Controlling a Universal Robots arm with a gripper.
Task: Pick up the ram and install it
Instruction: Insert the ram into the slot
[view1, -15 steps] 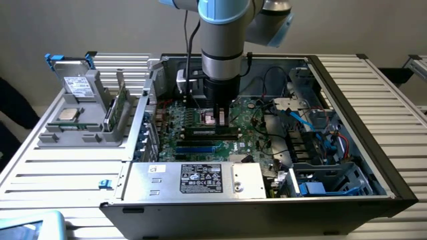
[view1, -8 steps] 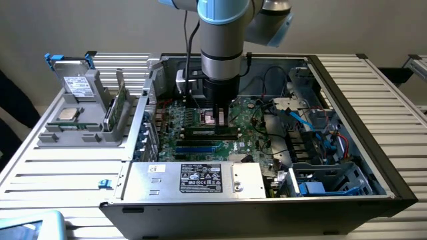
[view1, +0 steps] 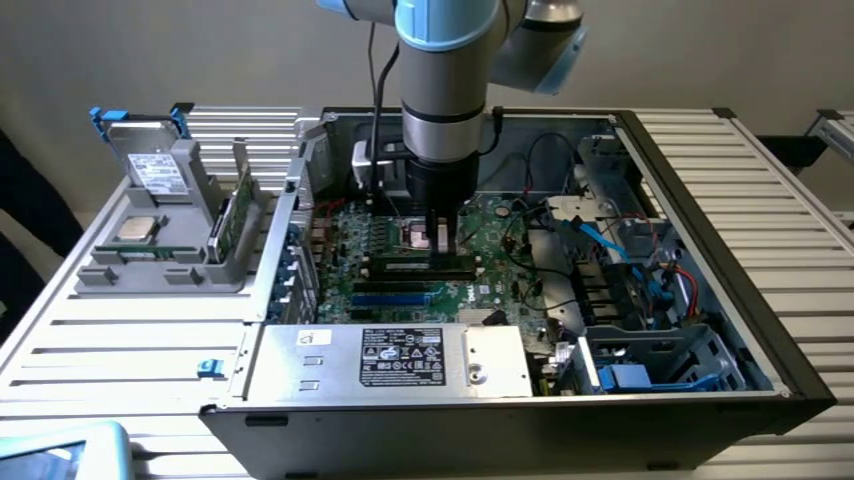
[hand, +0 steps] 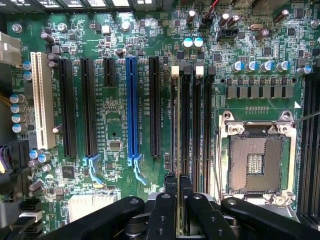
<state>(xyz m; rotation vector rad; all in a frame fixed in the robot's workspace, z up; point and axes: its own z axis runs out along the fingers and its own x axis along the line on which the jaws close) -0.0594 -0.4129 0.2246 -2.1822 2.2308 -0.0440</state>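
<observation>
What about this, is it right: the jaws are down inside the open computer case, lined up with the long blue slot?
Not the blue slot: the wrist view shows the jaws lined up with the black memory slots next to the processor socket, inside the open computer case.

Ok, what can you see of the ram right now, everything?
The ram is a long, narrow green board with dark chips, standing on its long edge in a black memory slot of the motherboard, the one farthest from the empty processor socket. The tool is shut on its upper edge near the middle. Whether it is fully seated cannot be told.
</observation>
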